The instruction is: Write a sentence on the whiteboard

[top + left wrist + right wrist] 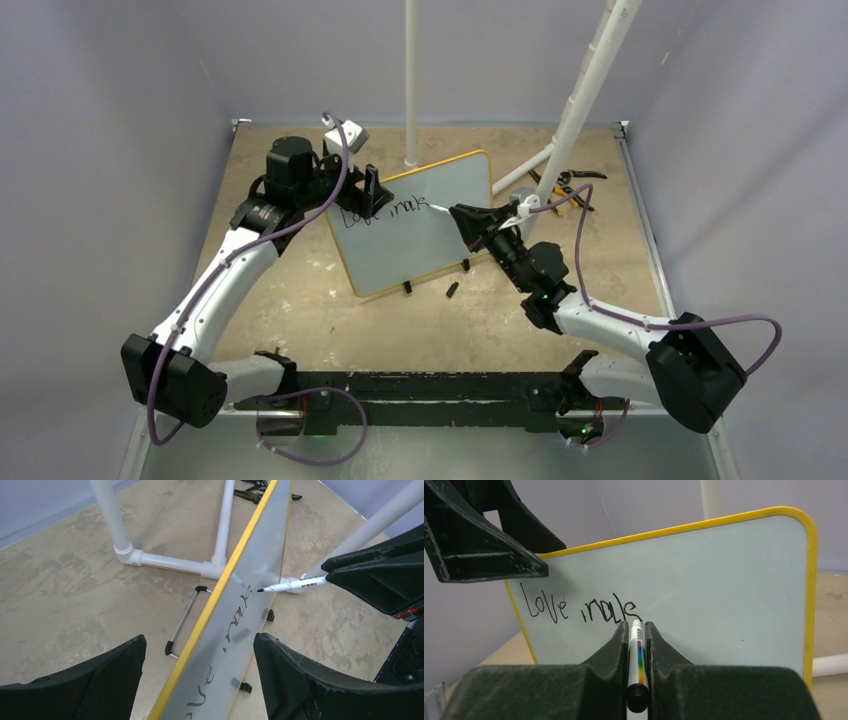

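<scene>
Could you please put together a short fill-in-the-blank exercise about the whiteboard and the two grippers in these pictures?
1. The right gripper is shut on a ____.
2. The frame of the whiteboard is coloured ____.
3. The first word written on the whiteboard reads ____.
4. The left gripper is ____, with one finger on each side of the whiteboard.

Missing words: marker; yellow; love; open.
</scene>
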